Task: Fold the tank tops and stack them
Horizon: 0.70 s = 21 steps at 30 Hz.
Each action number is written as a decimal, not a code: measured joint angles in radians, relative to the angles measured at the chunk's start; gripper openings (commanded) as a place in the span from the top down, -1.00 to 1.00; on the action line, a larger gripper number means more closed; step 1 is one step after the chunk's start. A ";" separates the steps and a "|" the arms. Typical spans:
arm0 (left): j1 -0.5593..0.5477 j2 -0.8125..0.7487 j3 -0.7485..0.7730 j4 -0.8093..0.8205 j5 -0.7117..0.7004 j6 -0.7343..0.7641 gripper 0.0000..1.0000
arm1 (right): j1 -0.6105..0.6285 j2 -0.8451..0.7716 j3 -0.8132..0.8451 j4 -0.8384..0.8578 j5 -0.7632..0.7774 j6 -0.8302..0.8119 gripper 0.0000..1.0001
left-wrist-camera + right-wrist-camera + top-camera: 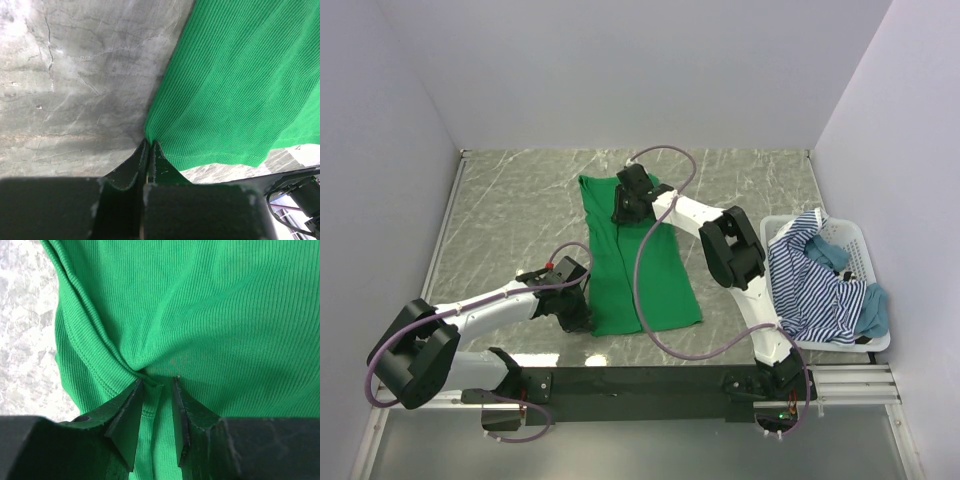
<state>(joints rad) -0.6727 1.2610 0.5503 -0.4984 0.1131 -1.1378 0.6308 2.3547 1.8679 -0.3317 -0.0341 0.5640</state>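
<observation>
Two ends of the plain bright green ribbed tank top (640, 270), lying lengthwise left of the white slatted plastic basket (851, 236), are attended: left gripper (149, 143) pinching the near hem corner, right gripper (157, 380) parted at the straps.

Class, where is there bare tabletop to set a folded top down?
Between the left wall and the green top; also the far strip from that top to the basket. Crowded: near edge, where the left arm and right arm reach in.
</observation>
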 measured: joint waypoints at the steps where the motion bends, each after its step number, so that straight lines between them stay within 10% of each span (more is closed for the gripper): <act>1: 0.000 0.000 0.000 0.000 0.000 0.000 0.99 | 0.001 -0.002 -0.010 0.007 -0.002 0.002 0.24; 21: -0.003 -0.001 0.000 -0.003 0.000 0.000 0.99 | 0.018 -0.062 -0.101 0.062 -0.012 0.057 0.35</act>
<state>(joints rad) -0.6758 1.2598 0.5503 -0.5011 0.1131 -1.1381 0.6483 2.2929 1.7672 -0.2695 -0.0460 0.6209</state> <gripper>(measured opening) 0.022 0.327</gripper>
